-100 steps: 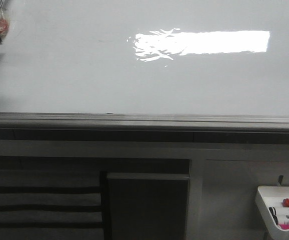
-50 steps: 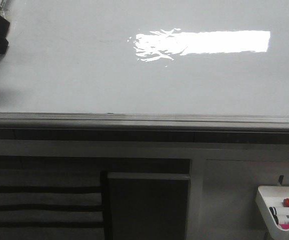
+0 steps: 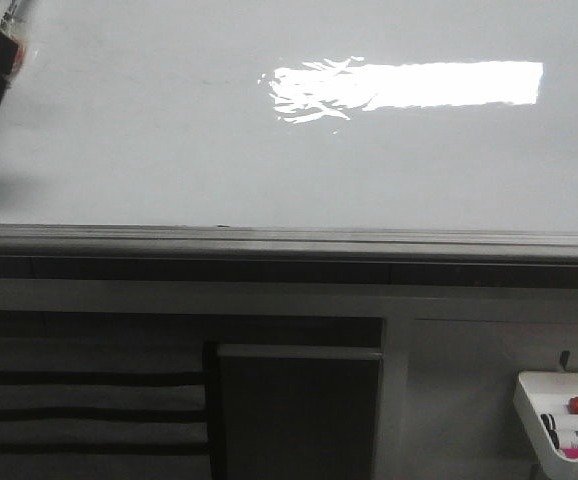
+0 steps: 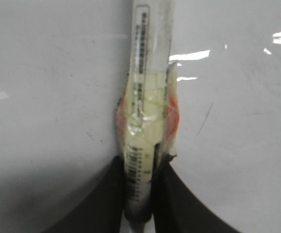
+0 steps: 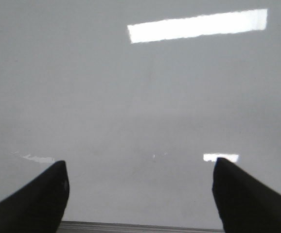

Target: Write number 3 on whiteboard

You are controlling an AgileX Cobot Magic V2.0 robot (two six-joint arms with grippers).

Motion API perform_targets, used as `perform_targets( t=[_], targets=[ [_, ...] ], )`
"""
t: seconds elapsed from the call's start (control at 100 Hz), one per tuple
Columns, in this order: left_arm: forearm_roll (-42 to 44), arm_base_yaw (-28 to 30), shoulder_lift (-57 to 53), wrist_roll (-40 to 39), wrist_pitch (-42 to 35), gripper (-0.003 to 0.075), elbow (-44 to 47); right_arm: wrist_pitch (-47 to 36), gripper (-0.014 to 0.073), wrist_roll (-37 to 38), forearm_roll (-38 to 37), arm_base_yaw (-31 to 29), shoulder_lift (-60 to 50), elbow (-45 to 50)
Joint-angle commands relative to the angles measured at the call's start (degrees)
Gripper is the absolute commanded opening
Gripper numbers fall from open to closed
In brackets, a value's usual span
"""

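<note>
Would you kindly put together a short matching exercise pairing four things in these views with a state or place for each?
Things:
1. left gripper
2. right gripper
3. whiteboard
4. small white tray

States or places:
A. fingers spread apart, nothing between them
B. holds markers, low on the robot's right in the front view
C. clamped on a taped marker
D. glossy, with a bright rectangular glare

Pairs: 1-C, 2-A, 3-D, 4-B

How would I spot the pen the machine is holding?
Start at the big glossy whiteboard, then go to its upper left corner. There, black fingers pinch a clear-barrelled marker. Unlike the markers in the small white tray at lower right, it has yellowish tape wrapped around its middle.
</note>
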Motion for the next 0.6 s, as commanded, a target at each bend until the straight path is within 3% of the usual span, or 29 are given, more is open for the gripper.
perform_targets(
  t=[0.0,0.17,0.37,0.51,0.59],
  targets=[
    [-0.1,-0.5,-0.8,-0.1,-4.4,0.0007,-1.9,-4.9,0.0546,-0.6,-0.1,-0.4,1.0,-2.0],
    [0.0,-0.5,-2.7,0.8,1.0,-0.0019,-2.3,-0.1,0.0546,-0.6,1.4,-0.4,1.5,-4.2],
    [-0.1,-2.5,-6.4,8.5,23.1,-0.0019,-8.0,10.0,0.0546,-2.1,3.1,-0.4,6.2,-10.8],
    [-2.9,-6.5,-7.8,17.7,37.2,-0.0019,-13.5,17.4,0.0546,-12.8,12.1,-0.4,12.5,-15.8],
    [-7.4,-9.3,-7.8,26.2,45.0,-0.0019,-16.8,22.5,0.0546,-24.8,21.5,-0.3,17.3,-18.4]
  ],
)
